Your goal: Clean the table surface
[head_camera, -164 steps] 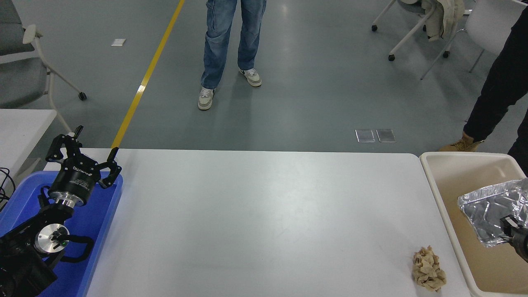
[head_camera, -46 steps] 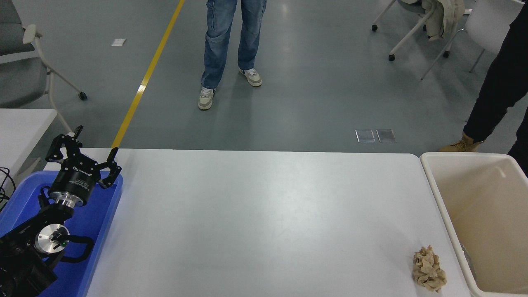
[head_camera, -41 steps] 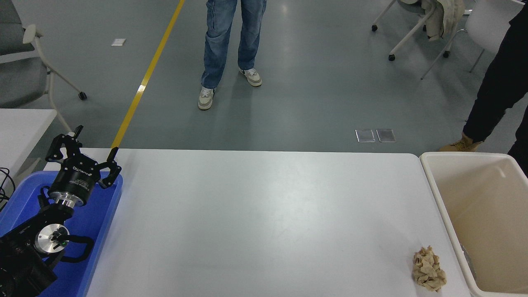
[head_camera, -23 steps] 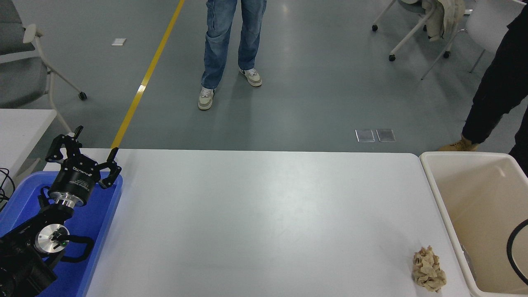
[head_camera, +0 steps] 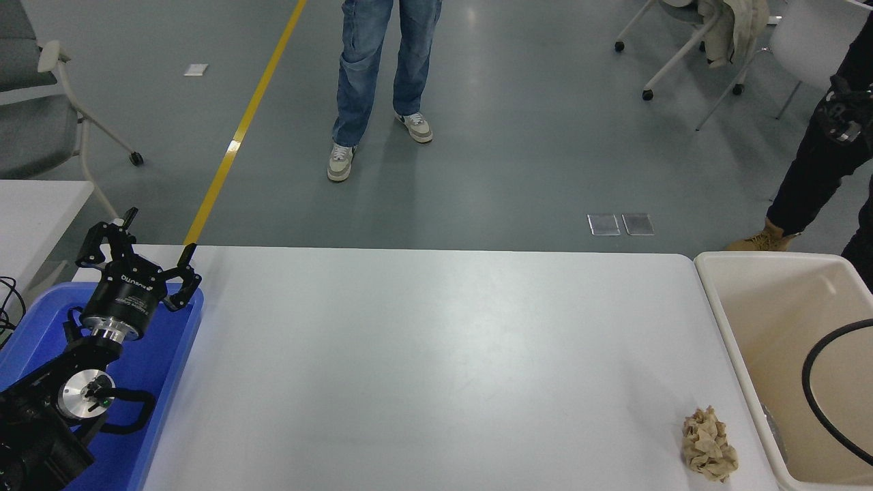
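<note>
While a person in blue jeans [head_camera: 385, 61] stands on the grey floor beyond its far edge, the table surface [head_camera: 436, 354] spreads white and matte across the middle of the scene. A crumpled tan paper wad [head_camera: 709, 444] lies on it near the right front corner, just beside the beige bin [head_camera: 733, 327] that stands against the table's right end. Inside the bin, part of a thin black cable loop [head_camera: 818, 385] curves in from the right edge, over the bin's tan floor; a sliver of something grey shows low against the wall nearest the table, too small to tell what it is.

At the table's left end sits a blue plastic tray [head_camera: 174, 382], and the left gripper [head_camera: 140, 256] hangs over its far part, fingers spread wide and holding nothing, pointing away from the camera. The left arm's black links and silver joint cover much of the tray, so what else may lie in it cannot be told.

The right gripper is only partly in view, at the right edge. A second person in dark trousers and tan boots [head_camera: 815, 170] stands behind the bin at the table's far right. A smaller white table [head_camera: 34, 211] shows to the left of the tray, and wheeled chairs [head_camera: 689, 48] stand on the floor well beyond the main table.
</note>
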Robot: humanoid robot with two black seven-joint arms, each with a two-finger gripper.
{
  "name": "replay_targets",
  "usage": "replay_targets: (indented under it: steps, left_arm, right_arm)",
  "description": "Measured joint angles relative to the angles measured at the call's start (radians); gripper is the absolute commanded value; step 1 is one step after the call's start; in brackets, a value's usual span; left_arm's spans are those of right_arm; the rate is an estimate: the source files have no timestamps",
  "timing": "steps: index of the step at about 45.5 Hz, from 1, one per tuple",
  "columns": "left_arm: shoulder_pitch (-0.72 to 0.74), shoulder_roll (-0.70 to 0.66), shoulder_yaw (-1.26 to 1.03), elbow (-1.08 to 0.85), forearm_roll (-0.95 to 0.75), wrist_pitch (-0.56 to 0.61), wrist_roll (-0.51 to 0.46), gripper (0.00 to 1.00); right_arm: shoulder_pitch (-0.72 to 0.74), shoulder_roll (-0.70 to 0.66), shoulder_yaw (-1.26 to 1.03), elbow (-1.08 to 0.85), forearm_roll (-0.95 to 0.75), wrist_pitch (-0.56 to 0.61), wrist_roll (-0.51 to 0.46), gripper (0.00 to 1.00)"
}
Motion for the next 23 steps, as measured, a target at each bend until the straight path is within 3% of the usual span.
replay_targets:
  steps: [23]
  left_arm:
    - [0.000,0.000,0.000,0.000,0.000,0.000,0.000,1.00]
  right_arm:
    - [-0.223,0.066,0.018,0.103,-0.017,0.002,0.058,0.99]
